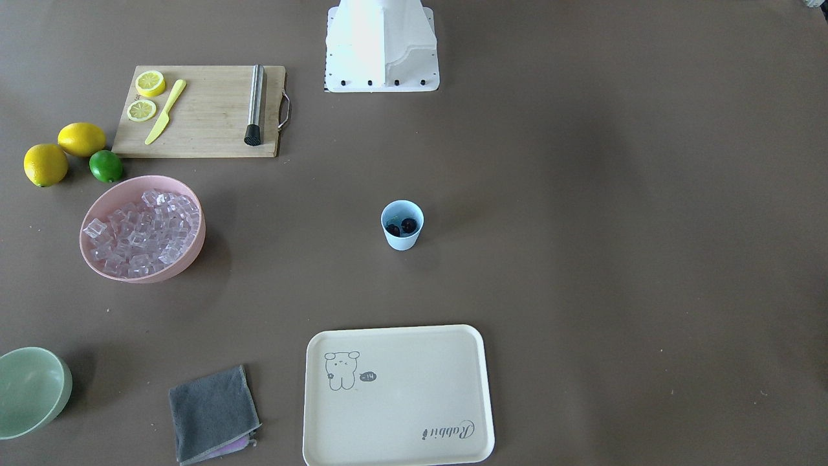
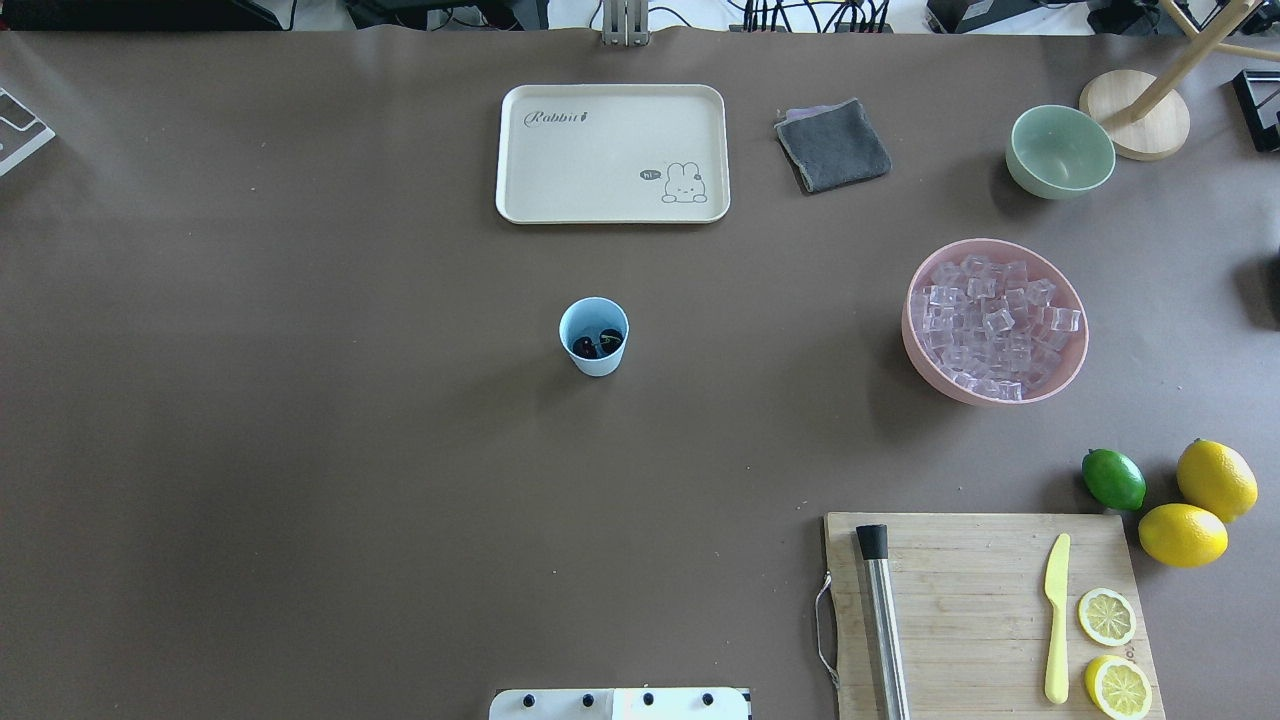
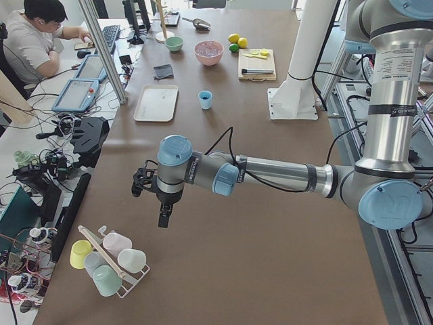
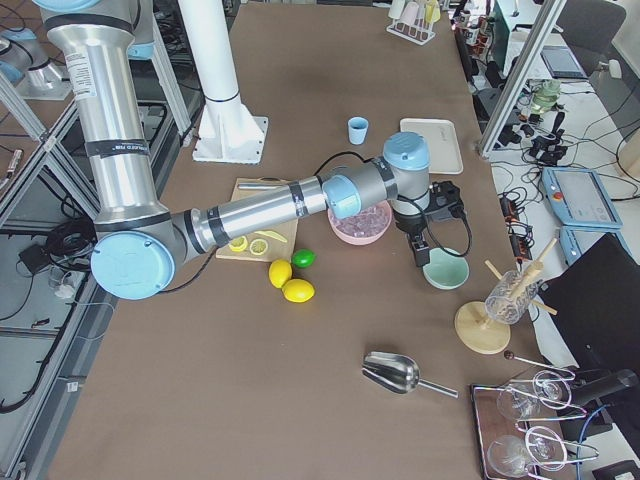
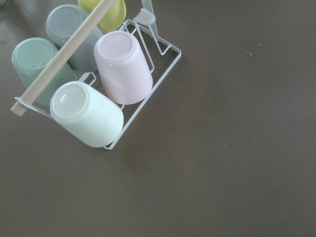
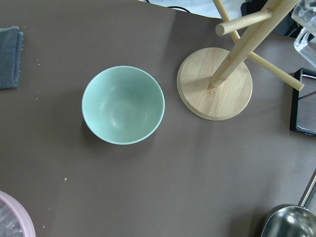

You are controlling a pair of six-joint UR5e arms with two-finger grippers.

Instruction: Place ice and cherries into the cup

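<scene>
1. While both arms sit out at the table's ends, the overhead view gives the counts: one cup (image 2: 594,336), two cherries (image 2: 610,339) inside it, and ice (image 2: 990,325) in cubes too many to count, heaped in one pink bowl (image 2: 912,352).
2. Other things: two whole lemons (image 2: 1183,534), one lime (image 2: 1113,479), and one cutting board (image 2: 960,600) bearing two lemon slices (image 2: 1106,616), one yellow knife (image 2: 1057,620) and one steel rod (image 2: 884,625). There are also one tray (image 2: 612,152), one grey cloth (image 2: 833,145) and one green bowl (image 2: 1060,150).
3. The cup stands upright near the table's middle, between the tray and the robot's base, well apart from the pink bowl.
4. The left gripper (image 3: 164,218) hangs above the table end on the robot's left, beside a wire rack (image 5: 145,98) of five tumblers (image 5: 123,66), well apart from the cup.
5. The right gripper (image 4: 421,252) hangs over the green bowl, just beyond the pink bowl and its ice, also well apart from the cup.
6. Neither gripper shows in the overhead, front or wrist views (only the side views catch them), so I cannot tell how wide either stands.
7. A pale glint beside the cherries may be ice, but it is too small to judge.
8. The yellow tumbler, the pink bowl and a metal scoop (image 6: 289,222) are cut off at the wrist views' edges.
</scene>
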